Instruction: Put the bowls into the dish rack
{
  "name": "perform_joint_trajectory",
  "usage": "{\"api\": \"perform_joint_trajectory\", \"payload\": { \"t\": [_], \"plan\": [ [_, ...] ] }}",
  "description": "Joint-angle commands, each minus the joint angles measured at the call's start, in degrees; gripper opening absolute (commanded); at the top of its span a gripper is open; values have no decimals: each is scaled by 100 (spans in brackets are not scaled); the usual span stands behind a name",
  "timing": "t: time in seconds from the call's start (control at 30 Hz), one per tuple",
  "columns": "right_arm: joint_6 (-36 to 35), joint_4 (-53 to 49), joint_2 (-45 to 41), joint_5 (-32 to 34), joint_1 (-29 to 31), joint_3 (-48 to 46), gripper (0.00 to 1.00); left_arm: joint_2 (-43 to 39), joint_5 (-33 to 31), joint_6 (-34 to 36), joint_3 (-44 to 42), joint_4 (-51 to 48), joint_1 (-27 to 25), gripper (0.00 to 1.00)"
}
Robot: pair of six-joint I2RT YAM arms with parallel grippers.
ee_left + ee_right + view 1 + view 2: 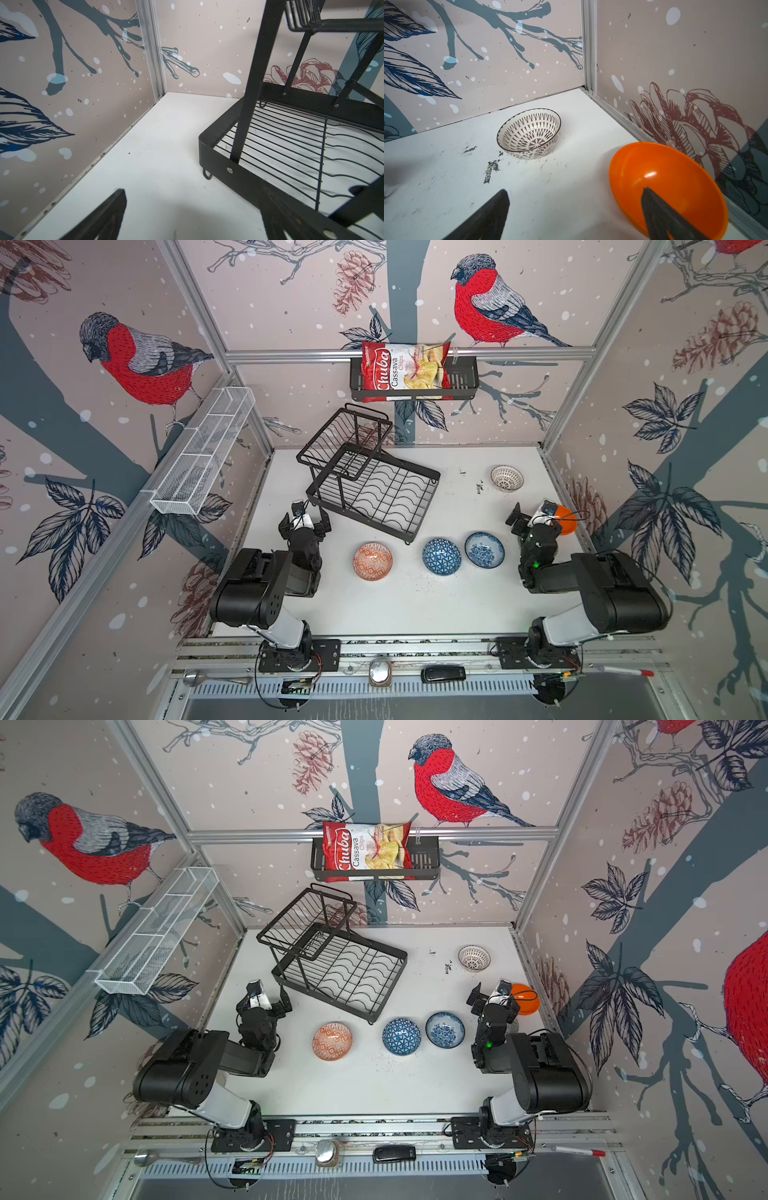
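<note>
Dish rack (376, 489) of black wire stands on the white surface (415, 605) toward the back left, turned at an angle, with its raised upper tier (345, 439) at the left end. All the bowls that show are outside it, on the surface, mouth up.

Going from the left, the left fingers (325, 522) are spread wide and hold nothing. They are at the near left corner of the rack. In the left wrist view one finger (108, 214) is over bare surface and the other is in front of the rack's near rim (216, 149); I cannot tell if it touches.

Next, in front of the rack's near corner, is the orange-white patterned bowl (372, 561). To its right is the blue triangle-patterned bowl (441, 556), and just beside this one is the blue-white floral bowl (484, 549). The white lattice-patterned bowl (506, 478) is farther back, well apart from these three.

At the right side the right fingers (515, 516) are also wide open, closed on nothing. In the right wrist view one finger (488, 216) is over the surface and the other is over the inside of the plain orange bowl (664, 176), so the bowl's rim lies between them. This bowl is near the right wall
</note>
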Motion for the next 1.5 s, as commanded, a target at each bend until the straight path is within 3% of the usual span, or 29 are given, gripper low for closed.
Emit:
{"api": "perform_joint_trajectory", "payload": {
  "t": [0.0, 0.73, 0.87, 0.93, 1.13, 1.2, 1.33, 1.37, 1.47],
  "plan": [
    [18, 135, -6, 94, 10, 8, 99, -7, -23, 66, -4, 248, -21, 99],
    [30, 125, -17, 67, -6, 8, 100, -7, -10, 62, 5, 237, -13, 99],
    [13, 197, -15, 198, 51, -25, 100, -6, -6, 54, 5, 242, -13, 99],
    [113, 161, -59, 595, 98, -19, 100, -11, -67, 18, 6, 219, 0, 99],
    [97, 241, -95, 598, 111, -80, 99, -15, -90, -17, 8, 212, 14, 99],
    [96, 234, -103, 604, 119, -80, 99, -81, -546, -82, 39, 127, -53, 98],
    [-10, 263, -147, 607, 199, -98, 100, -223, -377, -15, 33, 46, -65, 98],
    [-87, 274, -179, 626, 262, -110, 100, -340, -441, 19, 83, -107, -87, 98],
    [-116, 333, -195, 619, 275, -142, 99, -802, -778, -184, 833, -1882, -66, 98]
  ]
}}
